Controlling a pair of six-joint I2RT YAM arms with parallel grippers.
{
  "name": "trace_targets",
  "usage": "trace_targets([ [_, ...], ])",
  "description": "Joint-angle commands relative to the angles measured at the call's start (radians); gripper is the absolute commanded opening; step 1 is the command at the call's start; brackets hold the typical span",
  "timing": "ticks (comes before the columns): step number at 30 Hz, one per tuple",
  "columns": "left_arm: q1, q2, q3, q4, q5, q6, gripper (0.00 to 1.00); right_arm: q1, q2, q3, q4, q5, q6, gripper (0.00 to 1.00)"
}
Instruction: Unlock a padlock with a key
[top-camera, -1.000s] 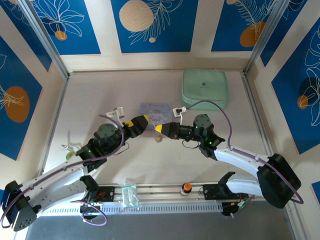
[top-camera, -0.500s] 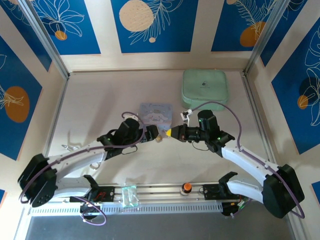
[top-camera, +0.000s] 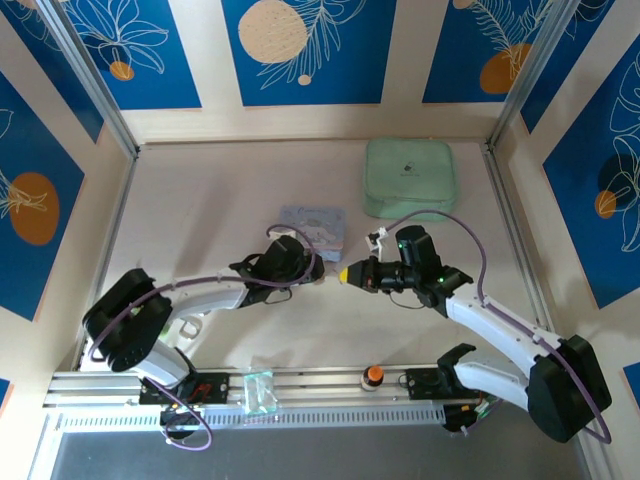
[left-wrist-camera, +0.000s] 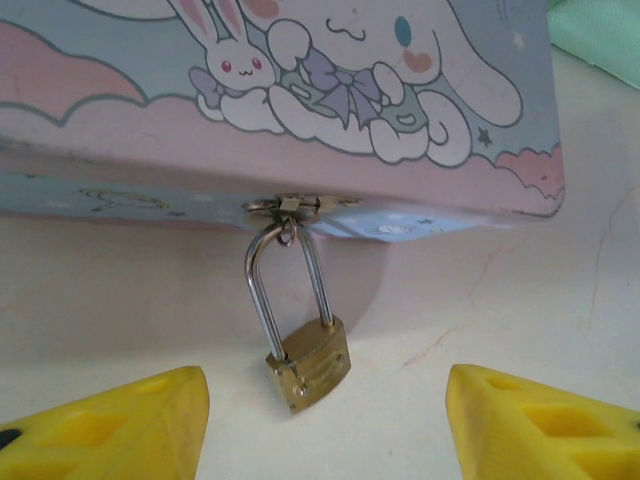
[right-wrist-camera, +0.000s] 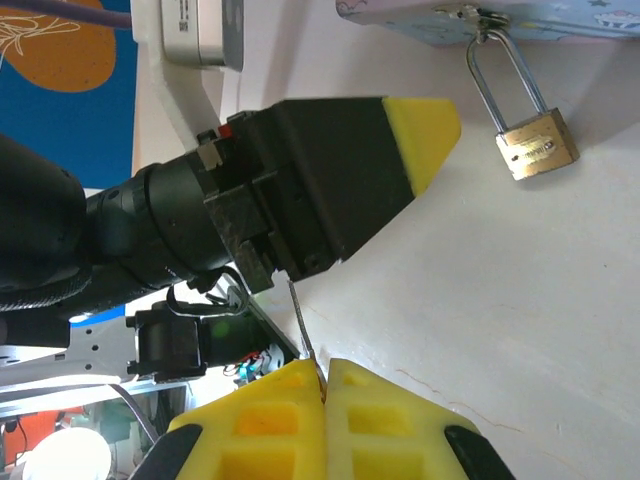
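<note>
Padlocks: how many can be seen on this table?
1. The padlock hangs by its shackle from the near edge of the tin. Others could be hidden behind the tin or under the arms.

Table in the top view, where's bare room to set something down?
Crowded around the padlock, flanked by the left gripper and right gripper. Bare table left of the cartoon tin, out to the left rail; another bare strip between the grippers and the front rail.
</note>
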Motion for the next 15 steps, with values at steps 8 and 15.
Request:
trace_targets([
  [8, -0.028, 0.123, 0.04, 0.052, -0.074, -0.003, 0.63, -0.006, -0.019, -0.041, 0.008, 0.016, 0.002, 0.0],
  [15, -0.051, 0.183, 0.079, 0.047, -0.079, 0.005, 0.56, -0.006, 0.004, -0.083, 0.068, 0.029, 0.019, 0.0],
])
